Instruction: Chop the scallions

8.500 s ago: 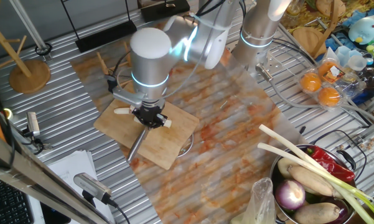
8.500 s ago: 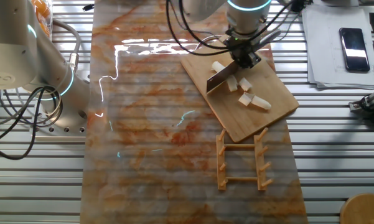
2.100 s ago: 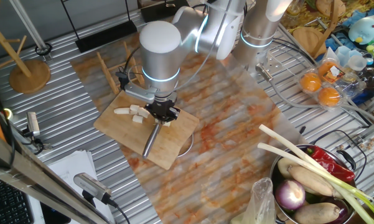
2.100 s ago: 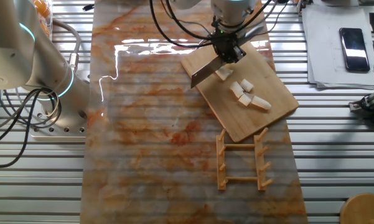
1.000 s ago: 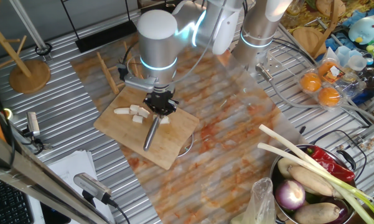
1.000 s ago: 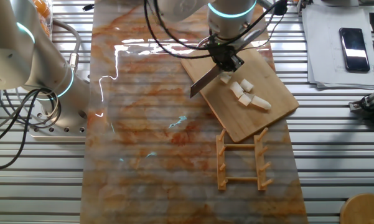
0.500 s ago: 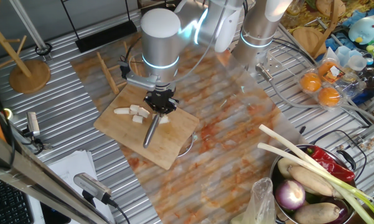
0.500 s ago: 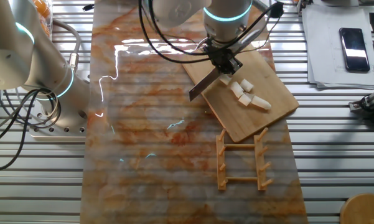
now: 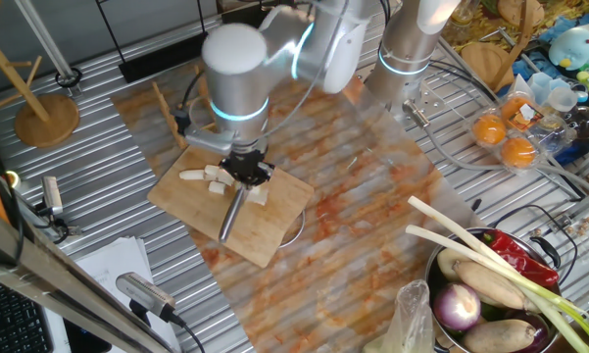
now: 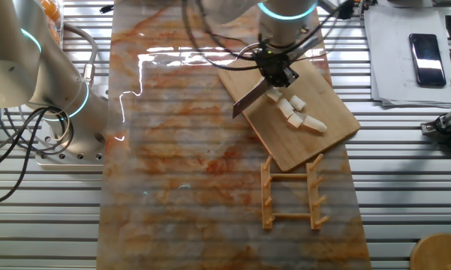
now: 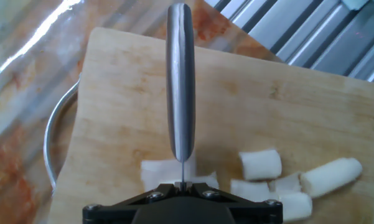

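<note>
1. On the cutting board [image 10: 300, 112], the scallions [image 10: 293, 111] lie in short chunks.
2. Gripper [image 10: 275, 73] is clamped on the knife [image 11: 180, 87], seemingly poised above one chunk.
3. Judged mid-chop: next, press straight down.

The light is bright and even, and it comes from above. White glare shines on the glossy mat [image 10: 165, 150] on the table [image 10: 405, 150]. Shadows are soft and small. In the hand view the knife [image 11: 180, 87] is shiny and a bit blurry, while the cutting board [image 11: 299, 118] looks sharp. The fixed views are clear.
</note>
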Motion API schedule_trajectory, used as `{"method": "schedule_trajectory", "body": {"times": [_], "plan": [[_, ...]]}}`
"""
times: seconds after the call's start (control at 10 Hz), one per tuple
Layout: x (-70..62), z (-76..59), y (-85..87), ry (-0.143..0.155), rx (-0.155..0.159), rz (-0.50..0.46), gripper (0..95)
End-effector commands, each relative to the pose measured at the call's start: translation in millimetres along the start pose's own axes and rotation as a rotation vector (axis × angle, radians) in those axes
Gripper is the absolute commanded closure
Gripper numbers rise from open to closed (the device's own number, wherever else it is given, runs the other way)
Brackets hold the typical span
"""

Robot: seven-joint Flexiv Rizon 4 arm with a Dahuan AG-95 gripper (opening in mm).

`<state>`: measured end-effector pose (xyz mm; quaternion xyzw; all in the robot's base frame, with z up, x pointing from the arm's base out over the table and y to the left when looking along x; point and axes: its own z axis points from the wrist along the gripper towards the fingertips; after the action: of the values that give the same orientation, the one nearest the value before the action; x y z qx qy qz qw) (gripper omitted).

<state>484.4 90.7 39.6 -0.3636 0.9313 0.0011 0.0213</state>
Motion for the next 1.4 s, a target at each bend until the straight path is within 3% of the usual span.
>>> {"method": "schedule_trajectory", "body": {"times": [0.1, 0.2, 0.4, 0.6, 0.9, 1.0, 1.2, 1.4], "plan": [[-1.8, 22.4, -3.3, 0.012, -0.025, 0.001, 95.0], [-3.4, 23.3, -4.0, 0.005, -0.046, 0.003, 95.0], [-2.3, 35.8, -5.6, -0.011, -0.026, -0.009, 95.0], [-3.4, 36.2, -5.2, -0.021, -0.036, -0.015, 95.0], [-26.9, 41.0, -0.3, -0.03, -0.031, 0.011, 95.0], [-37.8, 39.7, -0.8, -0.015, -0.015, 0.003, 95.0], [-48.8, 39.1, -2.1, -0.013, -0.023, 0.017, 95.0], [-49.2, 36.5, -1.2, 0.012, -0.018, 0.004, 95.0]]}}
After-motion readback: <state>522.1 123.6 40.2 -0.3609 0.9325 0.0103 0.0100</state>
